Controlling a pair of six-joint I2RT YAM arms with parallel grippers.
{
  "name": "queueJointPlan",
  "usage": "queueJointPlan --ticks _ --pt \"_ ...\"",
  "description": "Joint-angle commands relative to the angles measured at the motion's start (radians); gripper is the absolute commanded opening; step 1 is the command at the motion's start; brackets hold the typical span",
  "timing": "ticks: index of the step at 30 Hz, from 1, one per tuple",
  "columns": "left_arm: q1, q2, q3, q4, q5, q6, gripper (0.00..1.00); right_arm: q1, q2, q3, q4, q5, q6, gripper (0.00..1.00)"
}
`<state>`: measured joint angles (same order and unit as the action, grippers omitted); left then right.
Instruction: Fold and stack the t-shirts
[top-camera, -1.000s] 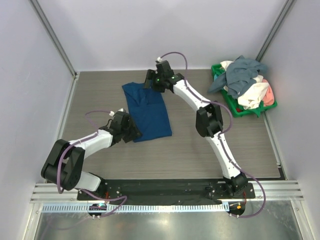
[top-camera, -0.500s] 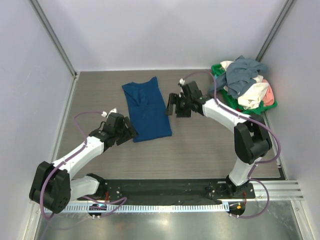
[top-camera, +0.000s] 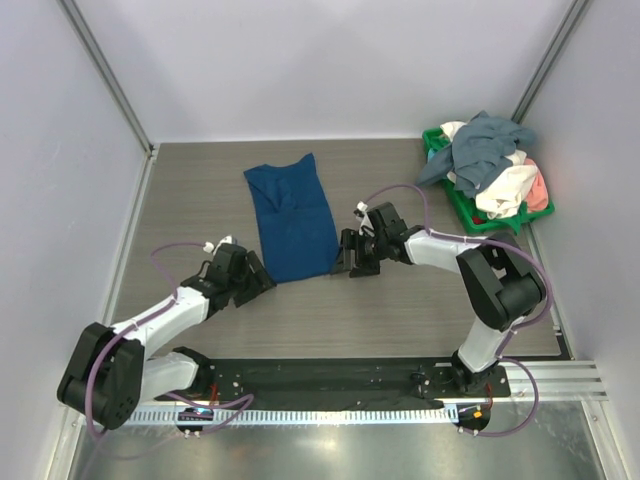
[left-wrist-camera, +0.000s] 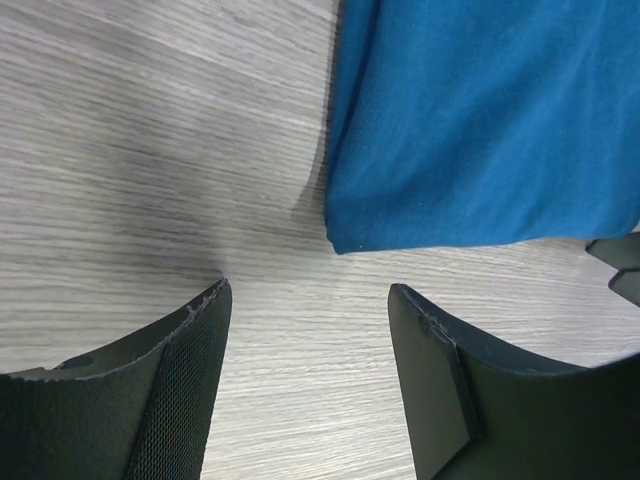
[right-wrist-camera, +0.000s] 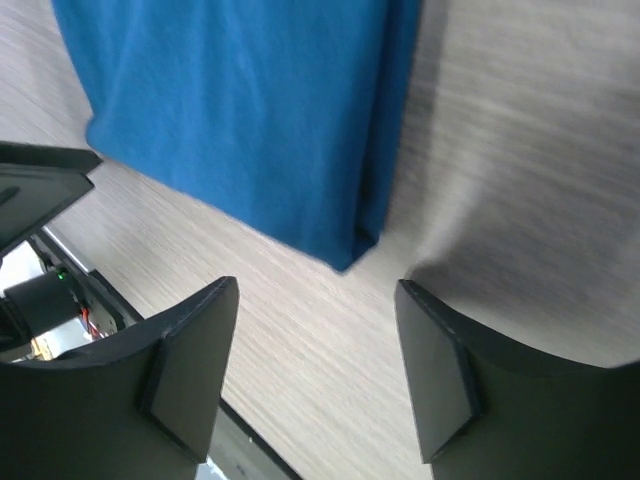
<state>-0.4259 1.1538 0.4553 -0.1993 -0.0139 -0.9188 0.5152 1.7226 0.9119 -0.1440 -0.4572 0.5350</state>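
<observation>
Overhead, a dark blue cotton t-shirt (top-camera: 293, 220), folded into a long narrow strip, lies flat on the grey wood-grain tabletop (top-camera: 420, 300), left of centre. A heap of grey-blue, white and salmon-pink shirts (top-camera: 490, 165) waits in the green plastic basket (top-camera: 470, 218) at the far right. I have the left claw (top-camera: 257, 278) at the strip's near left corner and the right claw (top-camera: 345, 262) at its near right corner, both spread wide and empty. The left wrist view places that corner just ahead of the fingers (left-wrist-camera: 150, 400), not yet between them. The right wrist view shows the same at its corner, plus stacked layers along the folded edge, which the overhead view flattens out. Only the overhead view gives the whole strip and the basket. Risks, as I judge them: a pinch catching the top layer alone would peel the fold open; uneven lifting would skew the strip; a low approach would scrape fingertips on the tabletop; and the claws sit near enough to clash if both close inward.
</observation>
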Motion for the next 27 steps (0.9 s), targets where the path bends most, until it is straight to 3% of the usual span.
queueJointPlan --ticks 1,6,11,13,15,23,27 --pt "-0.004 0.014 -0.020 0.054 0.000 -0.018 0.65 0.005 0.047 -0.004 0.099 -0.005 0.008 0.69" --pt "-0.004 0.058 -0.030 0.107 0.000 -0.028 0.65 -0.001 0.089 -0.002 0.132 0.012 0.011 0.60" --pt "-0.002 0.129 -0.026 0.158 0.000 -0.032 0.64 -0.014 0.126 0.005 0.138 -0.001 -0.001 0.41" --pt "-0.004 0.165 -0.023 0.173 0.003 -0.034 0.59 -0.014 0.134 0.002 0.138 -0.005 -0.006 0.34" --pt "-0.004 0.190 -0.020 0.196 0.008 -0.034 0.53 -0.018 0.134 -0.002 0.138 -0.009 -0.007 0.29" --pt "-0.004 0.221 0.020 0.180 0.052 -0.012 0.01 -0.021 0.109 -0.016 0.124 -0.023 -0.010 0.04" --pt "-0.005 0.150 0.051 0.088 0.058 -0.002 0.00 -0.023 0.036 -0.047 0.097 -0.018 -0.009 0.01"
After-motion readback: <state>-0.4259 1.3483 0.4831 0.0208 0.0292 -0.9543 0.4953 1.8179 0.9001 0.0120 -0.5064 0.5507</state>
